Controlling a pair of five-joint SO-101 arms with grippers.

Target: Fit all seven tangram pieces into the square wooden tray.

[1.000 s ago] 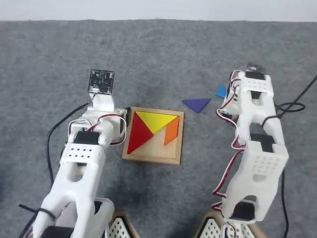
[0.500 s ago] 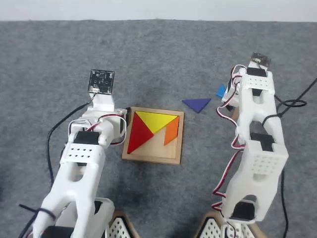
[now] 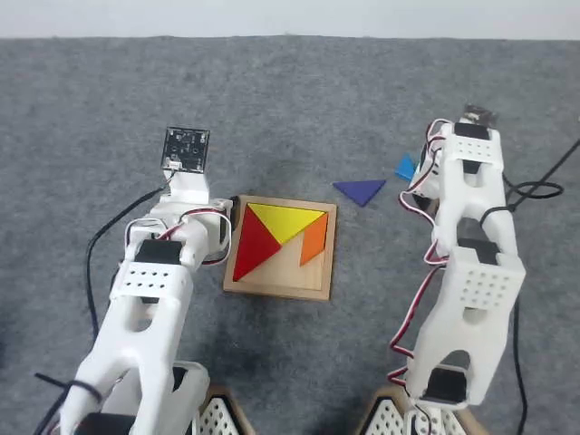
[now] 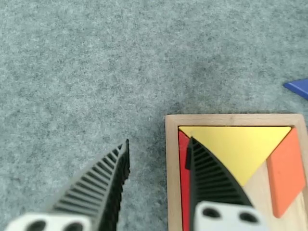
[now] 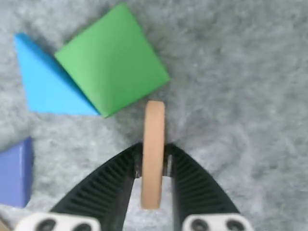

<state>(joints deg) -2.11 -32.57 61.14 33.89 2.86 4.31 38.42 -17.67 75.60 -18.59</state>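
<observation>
Beside green square (image 5: 111,57), right pincer (image 5: 153,161) clamping tan piece (image 5: 154,122); left pincer (image 4: 159,142) spread over tray (image 4: 171,159)

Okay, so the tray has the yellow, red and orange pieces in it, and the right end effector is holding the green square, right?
Not the green square. The right end effector is shut on a tan piece held on edge; the green square lies loose on the carpet, as the right wrist view shows. The tray does hold the yellow, red and orange pieces.

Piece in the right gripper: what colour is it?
The piece is tan, seen edge-on; right wrist view shows it best.
</observation>
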